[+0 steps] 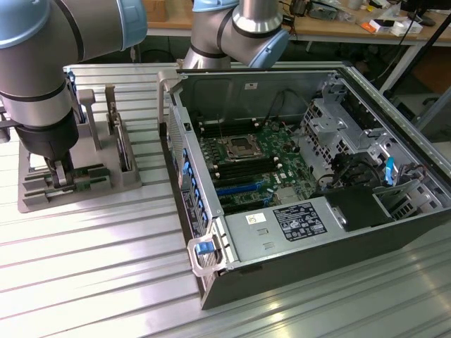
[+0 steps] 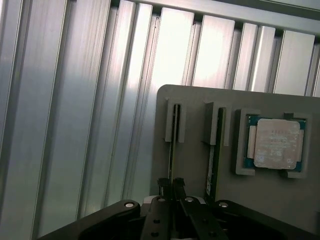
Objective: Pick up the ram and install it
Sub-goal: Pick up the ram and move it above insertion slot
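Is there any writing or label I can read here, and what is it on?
Nothing can be read for sure.
Black label on the power supply: print too small.
White sticker beside it: blurred.
CPU chip in the grey holder: markings too faint.

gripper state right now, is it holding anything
gripper: closed on the ram, which sits edge-on in its slot of the grey holder.

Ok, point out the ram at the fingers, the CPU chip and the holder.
ram [image 2: 172, 160], wrist view, thin edge below its slot.
CPU chip [image 2: 276, 143], wrist view, middle of its lid.
holder [image 2: 195, 162], wrist view, bare face between slots.
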Tool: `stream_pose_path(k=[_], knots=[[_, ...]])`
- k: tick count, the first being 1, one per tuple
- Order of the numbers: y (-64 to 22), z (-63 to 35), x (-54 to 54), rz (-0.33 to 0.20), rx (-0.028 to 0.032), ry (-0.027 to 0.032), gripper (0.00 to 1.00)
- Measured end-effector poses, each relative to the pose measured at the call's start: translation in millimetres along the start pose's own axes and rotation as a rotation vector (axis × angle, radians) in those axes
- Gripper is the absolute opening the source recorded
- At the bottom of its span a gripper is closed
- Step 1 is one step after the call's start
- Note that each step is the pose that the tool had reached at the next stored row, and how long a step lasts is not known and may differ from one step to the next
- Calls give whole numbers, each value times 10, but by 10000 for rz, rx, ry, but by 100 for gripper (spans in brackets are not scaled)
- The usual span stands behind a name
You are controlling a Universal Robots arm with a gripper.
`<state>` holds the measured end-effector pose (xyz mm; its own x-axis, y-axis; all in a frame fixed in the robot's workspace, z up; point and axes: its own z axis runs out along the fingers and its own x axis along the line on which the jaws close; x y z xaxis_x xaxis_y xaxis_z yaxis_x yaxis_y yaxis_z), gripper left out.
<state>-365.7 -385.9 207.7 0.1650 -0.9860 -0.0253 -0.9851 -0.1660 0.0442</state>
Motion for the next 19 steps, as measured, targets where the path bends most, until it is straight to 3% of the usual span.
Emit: stream_pose_path(k=[6,19], knots=[[1,-28,-1,0,1,0,13],[10,-233,-6,-1,0,0,13]])
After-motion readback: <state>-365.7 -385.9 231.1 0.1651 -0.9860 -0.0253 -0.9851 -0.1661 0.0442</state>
